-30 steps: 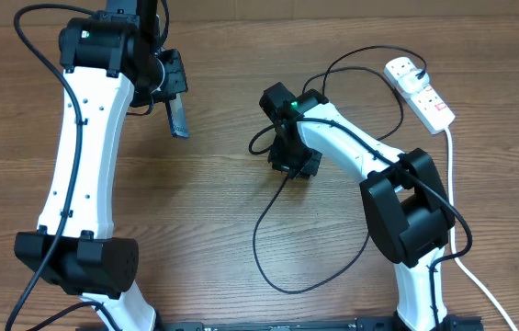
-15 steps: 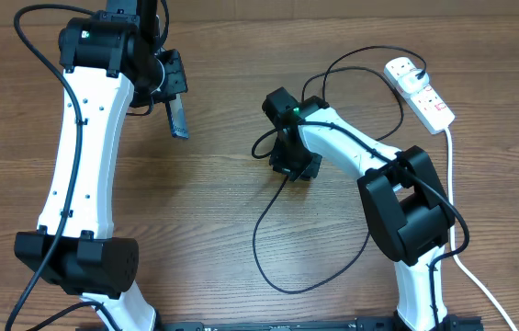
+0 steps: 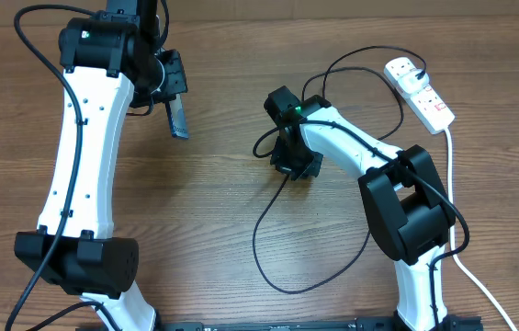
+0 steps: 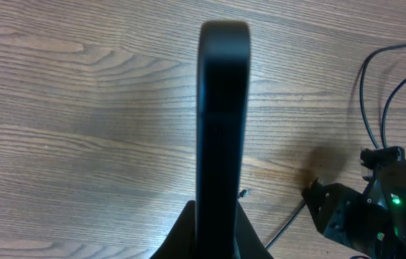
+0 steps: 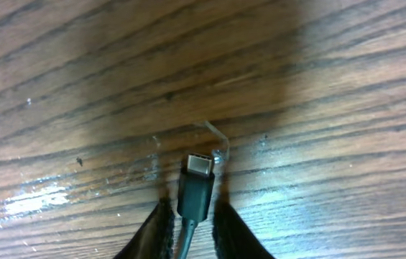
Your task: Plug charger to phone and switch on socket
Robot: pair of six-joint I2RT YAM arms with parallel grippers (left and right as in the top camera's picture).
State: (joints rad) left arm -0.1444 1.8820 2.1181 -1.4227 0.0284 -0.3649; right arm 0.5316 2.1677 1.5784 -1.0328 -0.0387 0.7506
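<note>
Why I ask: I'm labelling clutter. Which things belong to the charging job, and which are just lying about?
Job: phone, held in the left fingers; charger, its connector between the right fingers; socket.
Just there: wooden table; the socket's white cord.

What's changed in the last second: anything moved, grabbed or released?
The right gripper, closing around the tip of the charger, barely shifted, a touch rightward in the overhead view. Nothing was grabbed or let go. The left gripper with the phone and the socket stayed put.
</note>
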